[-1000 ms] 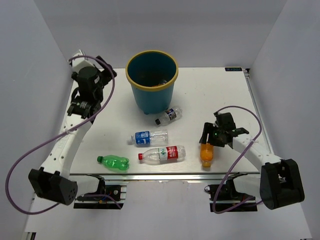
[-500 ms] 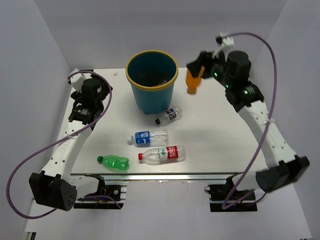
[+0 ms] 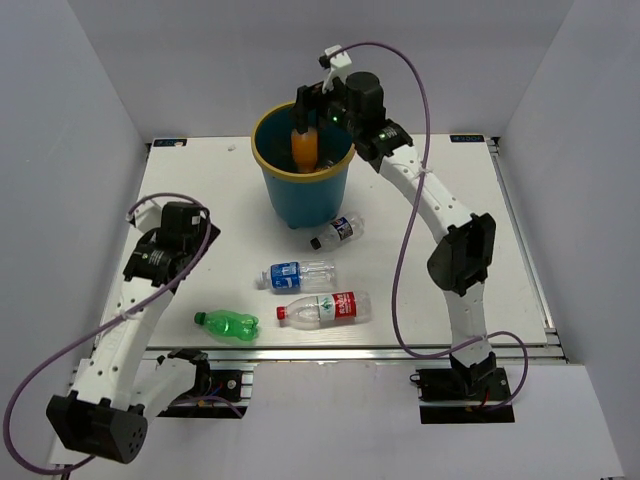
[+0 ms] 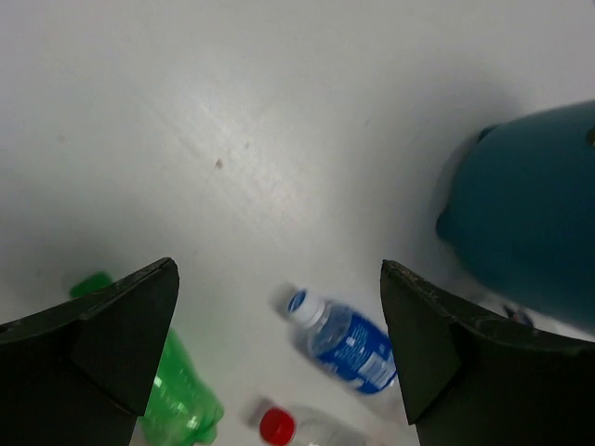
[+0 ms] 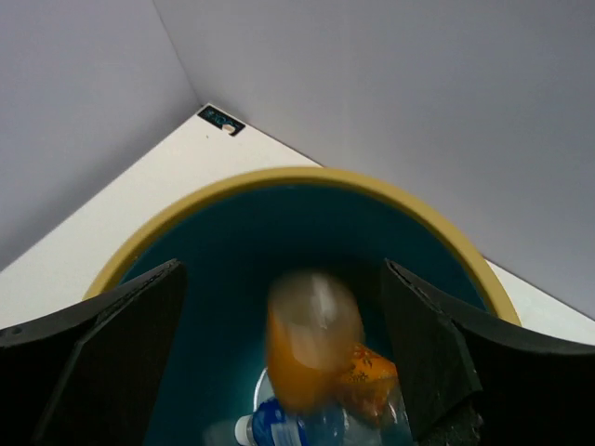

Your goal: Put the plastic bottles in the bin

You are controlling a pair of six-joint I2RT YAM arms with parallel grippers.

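The right claw [image 3: 312, 108], spread apart, hung well centred over the round teal plastic bin [image 3: 300, 200], so the orange plastic bottle [image 3: 303, 147] could fall inside.

A robot test booth in a lab, not a home; plain pale walls [image 3: 100, 60] close in behind and on both sides of the fingers [image 4: 93, 362]; below them lies a bare white surface [image 3: 520, 230]; nearer than them, a metal rail [image 3: 380, 352] carries two white arms [image 3: 130, 310] trailing purple cables [image 3: 372, 43].
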